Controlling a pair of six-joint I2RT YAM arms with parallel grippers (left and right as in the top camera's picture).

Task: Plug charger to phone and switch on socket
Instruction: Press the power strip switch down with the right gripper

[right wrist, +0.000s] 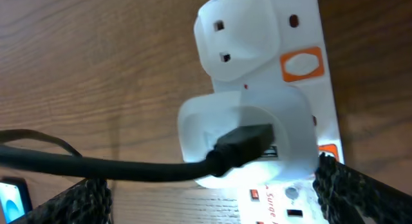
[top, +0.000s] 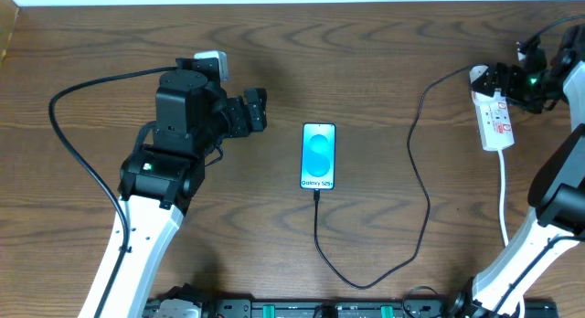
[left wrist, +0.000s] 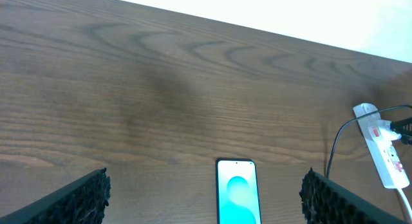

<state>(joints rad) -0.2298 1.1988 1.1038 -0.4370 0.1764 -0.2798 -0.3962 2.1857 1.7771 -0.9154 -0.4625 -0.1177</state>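
The phone (top: 318, 155) lies flat mid-table, blue screen lit, "Galaxy S25" at its near end. The thin black charger cable (top: 417, 172) runs from the phone's near end, loops forward, then goes up right to a white plug (right wrist: 248, 141) seated in the white socket strip (top: 495, 117). My left gripper (top: 256, 110) is open and empty, left of the phone; the phone shows between its fingers in the left wrist view (left wrist: 238, 192). My right gripper (top: 514, 80) is open, hovering over the plug end of the strip (right wrist: 302, 31), fingers either side of the plug.
The strip's white cord (top: 505, 195) runs toward the front right. An orange switch (right wrist: 301, 64) sits beside the plug on the strip. My left arm's thick black cable (top: 82, 90) arcs at the left. The strip also shows in the left wrist view (left wrist: 383, 153).
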